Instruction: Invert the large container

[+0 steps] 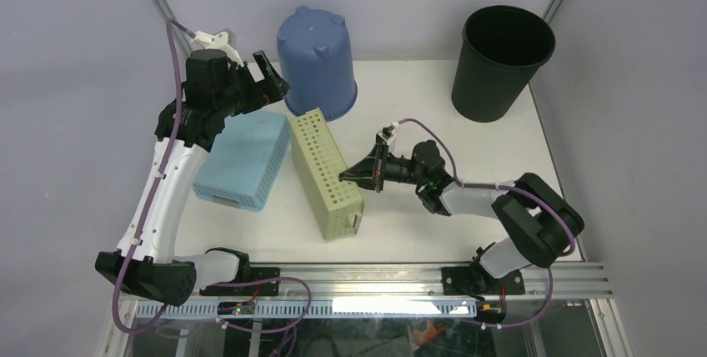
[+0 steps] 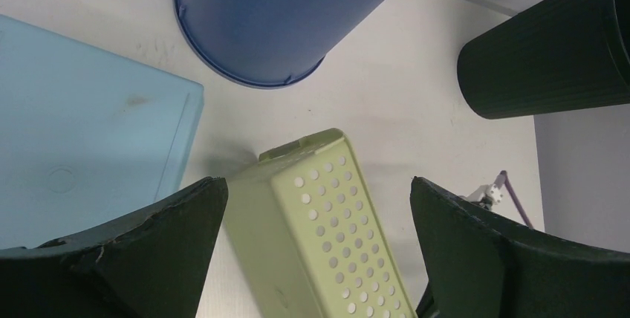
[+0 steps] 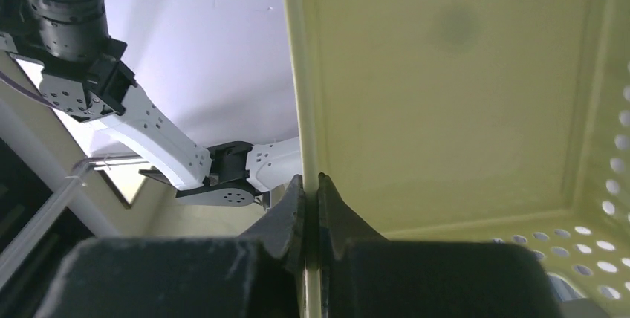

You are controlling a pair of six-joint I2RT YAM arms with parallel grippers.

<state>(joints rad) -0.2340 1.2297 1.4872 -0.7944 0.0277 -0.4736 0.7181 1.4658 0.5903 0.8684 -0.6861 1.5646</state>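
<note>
Top external view: green basket (image 1: 321,165) lies on its side mid-table, long axis running far-left to near-right, mouth facing right arm. Right gripper (image 1: 350,175) sits at basket's right edge and is nearer arm. Right wrist view shows fingers (image 3: 286,218) pinched on 1 thin rim wall. Left gripper (image 1: 268,80) spread wide, hovering above basket's far end, holding nothing. Basket interior bare. Blue bucket (image 1: 317,61) and pale blue box (image 1: 242,159) sit bottom-up, contents hidden. Black bin (image 1: 503,61) upright, nothing visible inside. Judgement: next roll goes rightward about long axis.
</note>
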